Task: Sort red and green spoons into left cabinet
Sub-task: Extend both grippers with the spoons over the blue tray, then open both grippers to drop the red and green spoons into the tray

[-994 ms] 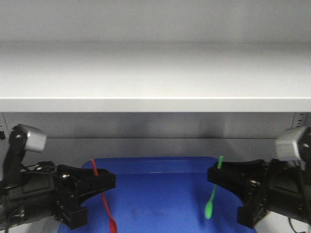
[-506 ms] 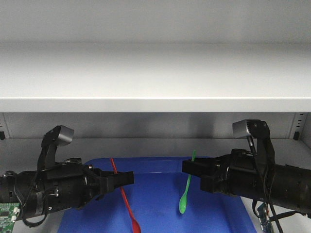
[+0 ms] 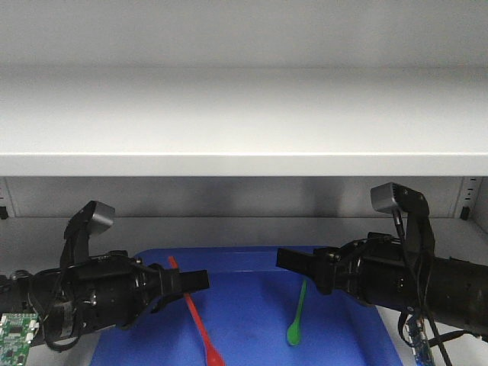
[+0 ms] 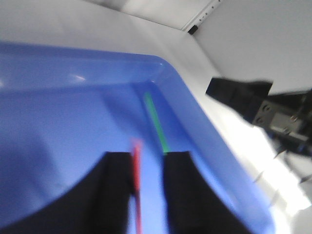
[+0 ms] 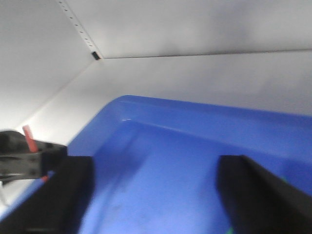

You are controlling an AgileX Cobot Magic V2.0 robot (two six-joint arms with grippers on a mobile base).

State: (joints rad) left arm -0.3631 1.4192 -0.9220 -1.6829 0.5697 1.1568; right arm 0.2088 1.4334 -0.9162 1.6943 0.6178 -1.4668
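From where I stand, the left arm reaches in low over the near left corner of the blue tray [image 3: 252, 259], and its gripper [image 3: 192, 280] is open around the red spoon [image 3: 197, 318]. That spoon is thin and bright, its handle tip poking up just past the fingers and its small oval bowl hanging down toward the tray floor, slanted to the right. In the left wrist view the same red spoon [image 4: 136, 175] runs as a blurred stripe between the two dark fingers [image 4: 114, 190], with blue plastic behind it. Further right, the green spoon [image 3: 299, 313] looks to lie in the tray, well apart from the red one, its bowl toward me and its handle running back under the right arm; the left wrist view shows it [image 4: 156, 122] close along the tray's right wall. The right gripper [image 3: 305, 263] hovers above that handle with its jaws spread wide, and in its wrist view the two fingers [image 5: 63, 190] stand far apart with only tray [image 5: 195, 122] between them. Over everything sits the pale grey cabinet [image 3: 244, 114] shelf, which hangs low over both arms, and the slotted rail [image 3: 473, 198] shows at the far right.
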